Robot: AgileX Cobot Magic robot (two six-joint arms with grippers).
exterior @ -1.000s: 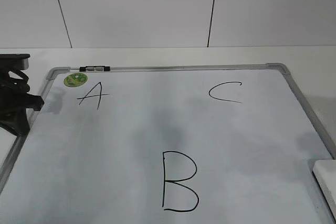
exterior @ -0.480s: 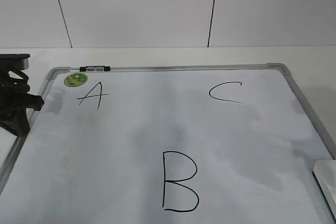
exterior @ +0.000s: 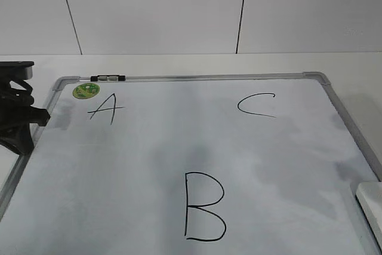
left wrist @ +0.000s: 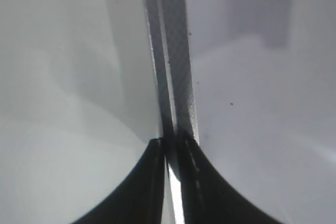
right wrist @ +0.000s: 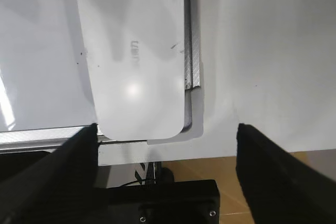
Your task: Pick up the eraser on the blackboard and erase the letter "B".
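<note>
Exterior: board (exterior: 149,147) with grey frame lies flat below a white panelled wall, big black B (exterior: 204,206) at 6 o'clock, eraser (exterior: 371,202) cut off at 4 o'clock edge, board middle bare. Left wrist: left gripper (left wrist: 169,148) nearly shut, empty, over the frame strip. Right wrist: right gripper (right wrist: 167,129) wide open, empty, straddling the white smooth eraser (right wrist: 134,56) with grey lettering at the board's corner.

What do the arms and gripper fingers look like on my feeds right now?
Both grippers have matte black fingers. The left gripper shows two tapering, curved black fingers. The right gripper shows broad black fingers above a black mount with small screws. In the exterior view, the left arm is black with looped black cables.
</note>
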